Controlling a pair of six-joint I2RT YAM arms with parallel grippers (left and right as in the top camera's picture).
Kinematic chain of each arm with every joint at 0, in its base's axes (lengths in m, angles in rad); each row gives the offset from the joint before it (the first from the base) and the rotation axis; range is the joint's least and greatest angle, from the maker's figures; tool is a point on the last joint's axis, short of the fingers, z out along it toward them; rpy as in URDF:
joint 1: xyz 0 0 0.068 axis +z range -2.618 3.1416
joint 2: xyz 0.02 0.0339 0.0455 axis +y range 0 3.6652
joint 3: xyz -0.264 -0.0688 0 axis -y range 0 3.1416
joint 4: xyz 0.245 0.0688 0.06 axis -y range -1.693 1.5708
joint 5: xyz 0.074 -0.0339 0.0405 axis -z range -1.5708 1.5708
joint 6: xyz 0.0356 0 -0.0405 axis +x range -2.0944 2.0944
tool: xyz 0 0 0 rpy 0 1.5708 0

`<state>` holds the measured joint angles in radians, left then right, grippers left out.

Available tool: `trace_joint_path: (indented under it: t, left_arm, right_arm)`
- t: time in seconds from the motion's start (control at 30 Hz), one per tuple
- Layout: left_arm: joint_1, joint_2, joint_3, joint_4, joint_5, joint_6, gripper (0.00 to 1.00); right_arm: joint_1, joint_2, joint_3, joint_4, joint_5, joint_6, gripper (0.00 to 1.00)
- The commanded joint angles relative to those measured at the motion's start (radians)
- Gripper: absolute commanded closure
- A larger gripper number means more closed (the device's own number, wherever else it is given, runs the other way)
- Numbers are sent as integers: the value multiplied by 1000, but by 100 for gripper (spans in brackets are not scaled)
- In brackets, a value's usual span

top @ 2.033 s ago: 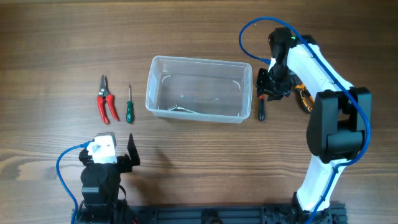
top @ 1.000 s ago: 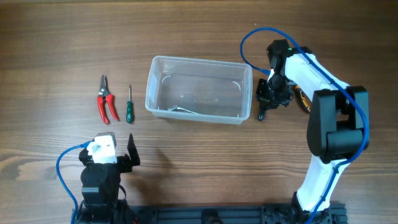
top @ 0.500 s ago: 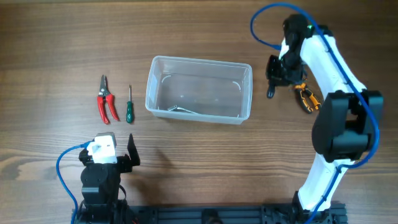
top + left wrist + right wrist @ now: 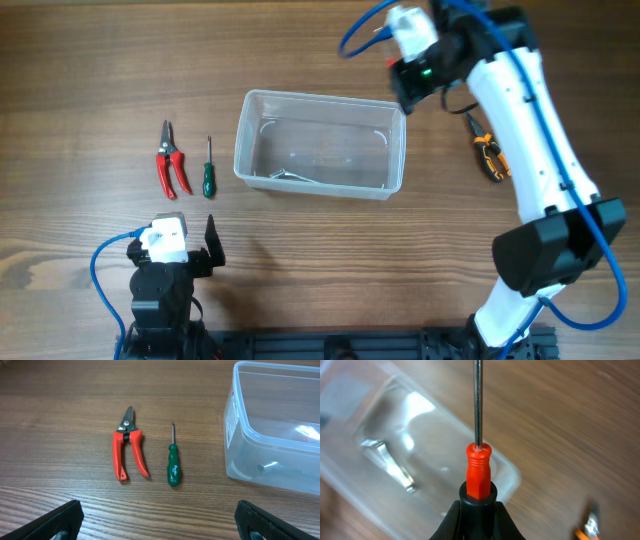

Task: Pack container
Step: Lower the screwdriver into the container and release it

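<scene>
The right tool (image 4: 478, 506) is clamped on a red-handled screwdriver (image 4: 478, 471), gripping the butt of the handle, with the steel shaft running straight out ahead of the fingers. In the overhead view this tool (image 4: 413, 77) is raised over the far right corner of the container (image 4: 241, 140). From the wrist camera the clear tub (image 4: 427, 405) lies below and mostly to the left of the tool, and the screwdriver's shaft crosses over its rounded corner. A small bent metal tool (image 4: 395, 464) lies on the tub's floor, low and left of the fingers. Orange-and-black pliers (image 4: 490, 155) lie on the worktop (image 4: 320, 40), to the right of the tool and nearer the robot's base.

The left tool (image 4: 159, 521) stands wide, its two fingers far apart, holding nothing, low at the near edge of the worktop. Ahead of it and slightly to its left lie red-handled cutters (image 4: 129, 446), and a green-handled screwdriver (image 4: 173, 462) lies just beside them. The container's wall (image 4: 240, 452) stands ahead and to its right.
</scene>
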<state>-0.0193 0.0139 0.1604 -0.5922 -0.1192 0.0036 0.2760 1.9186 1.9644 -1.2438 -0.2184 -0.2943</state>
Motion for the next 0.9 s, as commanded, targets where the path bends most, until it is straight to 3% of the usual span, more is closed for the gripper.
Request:
trace_joint_path:
  t: [0.0,0.2,0.3,0.5,0.63,0.87]
  left_arm:
    - [6,-8,-6,1,-6,18,0]
    - [6,-8,-6,1,-6,18,0]
    - [6,-8,-6,1,-6,18,0]
    - [6,-8,-6,1,-6,18,0]
    - [6,-8,-6,1,-6,18,0]
    - [6,-8,-6,1,-6,18,0]
  right_arm:
    - [102,-6,12,-3,-75,-219,96]
    - [224,4,10,1,-57,-615,96]
    - [232,13,-20,26,-40,-721,96]
    - [229,45,-174,143,40,-706,96]
    - [229,95,-287,265,46,-568,96]
    - [229,188,-307,375,45,-335,96]
